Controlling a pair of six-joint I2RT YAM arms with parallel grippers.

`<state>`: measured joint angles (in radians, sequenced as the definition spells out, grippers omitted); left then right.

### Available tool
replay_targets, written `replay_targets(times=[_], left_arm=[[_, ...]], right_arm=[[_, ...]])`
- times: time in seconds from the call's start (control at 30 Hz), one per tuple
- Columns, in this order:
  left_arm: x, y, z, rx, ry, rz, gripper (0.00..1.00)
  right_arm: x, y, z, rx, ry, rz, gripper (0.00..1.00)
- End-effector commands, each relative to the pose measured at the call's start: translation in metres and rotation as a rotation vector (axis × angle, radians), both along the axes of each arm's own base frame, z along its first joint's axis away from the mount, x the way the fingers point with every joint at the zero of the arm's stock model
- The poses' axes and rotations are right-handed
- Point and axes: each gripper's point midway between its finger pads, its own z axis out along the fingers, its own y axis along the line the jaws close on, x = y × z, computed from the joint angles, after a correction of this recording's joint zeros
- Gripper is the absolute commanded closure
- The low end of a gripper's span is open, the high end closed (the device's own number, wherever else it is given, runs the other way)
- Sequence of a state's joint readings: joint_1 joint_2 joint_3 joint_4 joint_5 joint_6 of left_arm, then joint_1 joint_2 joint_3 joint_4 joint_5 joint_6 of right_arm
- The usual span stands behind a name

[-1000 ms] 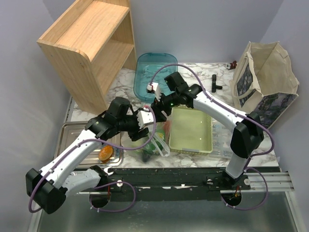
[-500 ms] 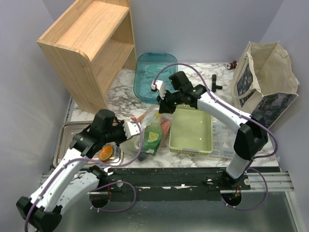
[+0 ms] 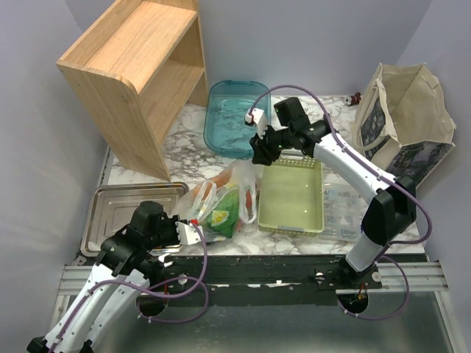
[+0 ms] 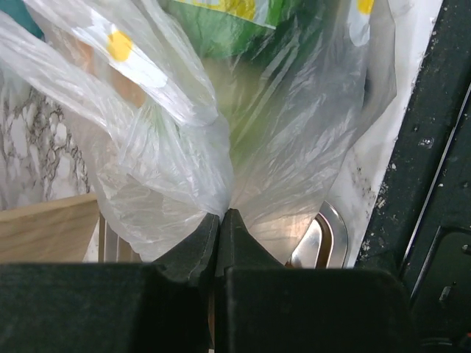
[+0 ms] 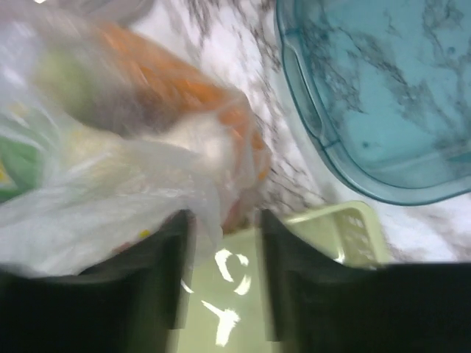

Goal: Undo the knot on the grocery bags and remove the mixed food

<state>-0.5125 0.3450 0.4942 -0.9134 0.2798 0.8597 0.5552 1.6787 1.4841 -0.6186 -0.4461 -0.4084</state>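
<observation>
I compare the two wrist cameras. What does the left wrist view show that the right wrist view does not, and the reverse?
Only the left wrist view: the left gripper shut on a pinch of the grocery bag, a corner of the metal tray, a piece of the wooden shelf. Only the right wrist view: the right gripper with its fingers apart, the teal tub, the green basket. Both: the translucent bag with something green inside, on the marble table.
</observation>
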Motion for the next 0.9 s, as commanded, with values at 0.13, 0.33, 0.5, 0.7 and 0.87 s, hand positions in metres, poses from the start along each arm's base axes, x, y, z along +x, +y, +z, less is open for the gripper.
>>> replay_targets(times=[0.13,0.33,0.5,0.7,0.87], left_arm=[[0.015,-0.023,0.051,-0.150,-0.008,0.038,0.95],[0.013,-0.034,0.068,-0.201,0.071,0.046,0.93],[-0.001,-0.031,0.057,-0.159,0.109,-0.006,0.90],[-0.013,-0.022,0.034,-0.062,0.082,-0.118,0.89],[-0.010,-0.020,0.029,-0.020,0.036,-0.165,0.86]], right_arm=[[-0.032,0.051,0.053,0.140,-0.013,0.176,0.13],[-0.041,0.037,0.062,0.094,-0.101,0.220,0.12],[-0.060,0.005,0.071,0.010,-0.264,0.299,0.12],[-0.069,-0.016,0.040,-0.063,-0.442,0.392,0.02],[-0.063,0.014,0.026,-0.041,-0.601,0.455,0.00]])
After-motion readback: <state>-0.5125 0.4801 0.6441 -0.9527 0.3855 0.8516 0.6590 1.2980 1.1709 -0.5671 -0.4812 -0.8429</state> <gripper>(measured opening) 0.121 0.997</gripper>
